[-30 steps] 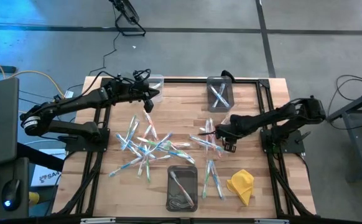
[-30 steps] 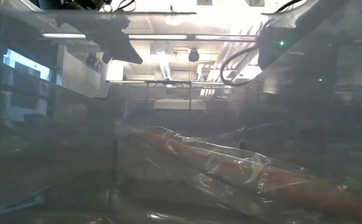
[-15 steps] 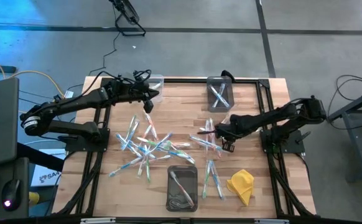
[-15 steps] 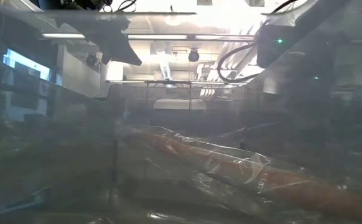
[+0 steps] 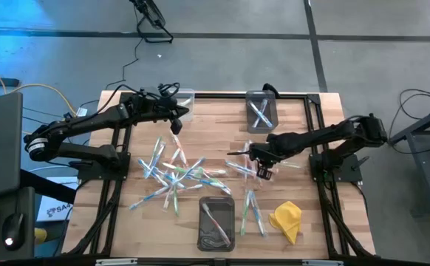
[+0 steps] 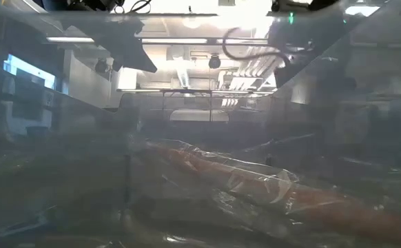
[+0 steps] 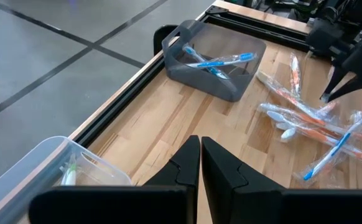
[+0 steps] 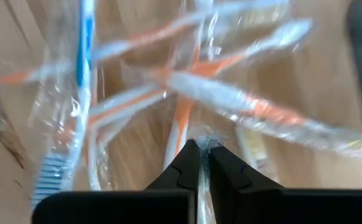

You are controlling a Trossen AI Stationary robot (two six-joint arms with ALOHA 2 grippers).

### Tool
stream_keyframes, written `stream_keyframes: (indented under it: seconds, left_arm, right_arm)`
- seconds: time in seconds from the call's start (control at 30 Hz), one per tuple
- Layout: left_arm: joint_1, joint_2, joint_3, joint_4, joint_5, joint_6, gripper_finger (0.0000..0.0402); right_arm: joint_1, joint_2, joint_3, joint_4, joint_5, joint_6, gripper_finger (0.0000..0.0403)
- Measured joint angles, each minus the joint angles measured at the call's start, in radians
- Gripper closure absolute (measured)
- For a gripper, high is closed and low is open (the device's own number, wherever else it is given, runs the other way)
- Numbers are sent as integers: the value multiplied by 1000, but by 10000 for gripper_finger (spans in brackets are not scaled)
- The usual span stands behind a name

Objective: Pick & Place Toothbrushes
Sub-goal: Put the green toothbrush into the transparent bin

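right pincer point(image 5: 261, 171) clamped on a wrapped toothbrush point(image 8: 201, 149) amid orange-handled ones, yellow cloth point(image 5: 287, 220) nearby — left pincer point(image 5: 176, 127) shut by clear bin point(image 7: 38, 171)

Robot lab: concrete floor point(image 5: 222, 63), loose cables point(image 5: 137, 55), ceiling strip lights point(image 6: 83, 39).

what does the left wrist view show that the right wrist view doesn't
Only the left wrist view shows the dark bin with blue toothbrushes in it, a clear bin, the table edge and the shut left gripper. Only the right wrist view shows the right gripper shut on a pale wrapped toothbrush. Both share the wrapped orange and blue toothbrushes lying on the wooden table.
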Motion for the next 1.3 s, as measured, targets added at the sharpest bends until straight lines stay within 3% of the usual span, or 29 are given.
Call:
stream_keyframes:
  seconds: [0.33, 0.7, 1.07, 1.3]
  left_arm:
    - [0, 0, 0, 0, 0, 0, 387]
    - [0, 0, 0, 0, 0, -12, 387]
    - [0, 0, 0, 1, 0, -75, 387]
    - [0, 0, 0, 1, 1, -76, 387]
  right_arm:
    - [-7, -1, 218, -37, 77, -97, 397]
    - [-106, -2, 461, -12, 128, -187, 397]
    - [-195, -2, 573, 318, 85, -269, 397]
    - [-234, -2, 576, 543, -43, -255, 397]
